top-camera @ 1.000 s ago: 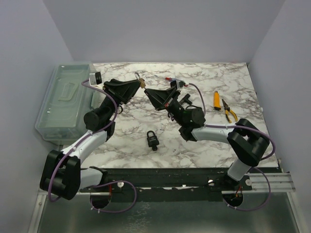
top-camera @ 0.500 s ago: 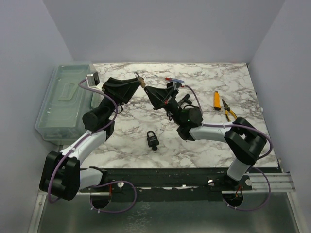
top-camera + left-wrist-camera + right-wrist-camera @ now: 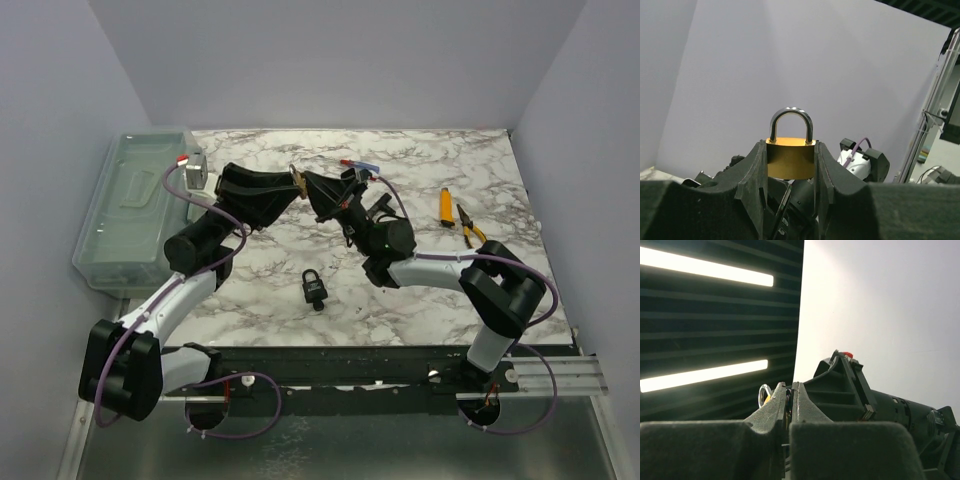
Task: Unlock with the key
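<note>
**Padlock clamped in the air, right tips closing on its underside**

We're seeing the left gripper [image 3: 789,145] clamping the brass rectangular padlock [image 3: 790,159] by its two flat sides. The steel shackle [image 3: 791,112] is pointing up and sitting closed in the body. The right gripper [image 3: 789,387] is pressing its jaws together. A dark sliver is showing in the seam, but we can't tell whether it's the key.

From the top camera, both tips are meeting above the far-centre of the white marble tabletop [image 3: 440,290].

- **Left edge:** the clear plastic lidded bin [image 3: 130,200] is sitting just beside the left arm's wrist.
- **Right edge:** the yellow-handled pliers [image 3: 470,228] and the small orange tool [image 3: 446,205] are lying close beside the right arm.
- **Between the arms:** the small black padlock [image 3: 314,286] is lying flat, nearer the bases.
- **Open room:** bare marble is showing behind the tips, out to the far wall.
</note>
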`<state>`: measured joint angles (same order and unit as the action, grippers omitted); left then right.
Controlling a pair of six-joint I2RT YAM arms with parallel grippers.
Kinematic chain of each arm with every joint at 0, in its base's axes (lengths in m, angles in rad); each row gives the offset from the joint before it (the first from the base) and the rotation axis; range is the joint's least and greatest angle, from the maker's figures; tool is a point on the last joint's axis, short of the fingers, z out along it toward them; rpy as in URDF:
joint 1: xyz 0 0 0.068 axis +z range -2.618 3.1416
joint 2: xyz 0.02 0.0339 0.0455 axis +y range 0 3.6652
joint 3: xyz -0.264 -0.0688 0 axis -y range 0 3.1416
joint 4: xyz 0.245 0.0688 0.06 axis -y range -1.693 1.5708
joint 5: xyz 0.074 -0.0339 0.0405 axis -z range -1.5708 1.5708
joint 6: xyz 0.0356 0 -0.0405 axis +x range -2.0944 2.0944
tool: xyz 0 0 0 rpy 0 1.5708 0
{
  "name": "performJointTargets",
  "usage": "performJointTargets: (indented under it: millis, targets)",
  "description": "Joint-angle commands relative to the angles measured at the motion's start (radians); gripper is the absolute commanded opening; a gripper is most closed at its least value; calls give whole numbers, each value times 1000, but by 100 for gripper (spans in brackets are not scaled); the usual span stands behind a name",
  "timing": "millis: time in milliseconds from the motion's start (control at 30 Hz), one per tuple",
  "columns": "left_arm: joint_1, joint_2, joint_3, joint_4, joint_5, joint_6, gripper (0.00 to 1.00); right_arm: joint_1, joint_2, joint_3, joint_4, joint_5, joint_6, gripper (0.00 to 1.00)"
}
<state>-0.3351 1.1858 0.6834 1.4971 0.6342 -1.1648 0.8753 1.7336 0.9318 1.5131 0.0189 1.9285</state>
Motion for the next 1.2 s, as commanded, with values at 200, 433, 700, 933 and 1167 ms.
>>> performJointTargets:
  millis: [200,433,700,933,1167]
  targets:
    - [-12,-121,19,-176,51,321,0,-4,-63,-74,269,93,5,0]
    - [-12,-216,-80,-350,-94,386,0,-5,-129,-227,263,117,-139,0]
    - [-16,-198,-144,-753,-213,239,0,-6,-418,-484,-131,192,-408,0]
    - [-72,-109,-217,-766,-239,172,0,-6,-757,-488,-894,282,-714,0]
    - [-235,171,-118,-870,-364,224,0,-4,-978,-574,-1197,329,-779,0]
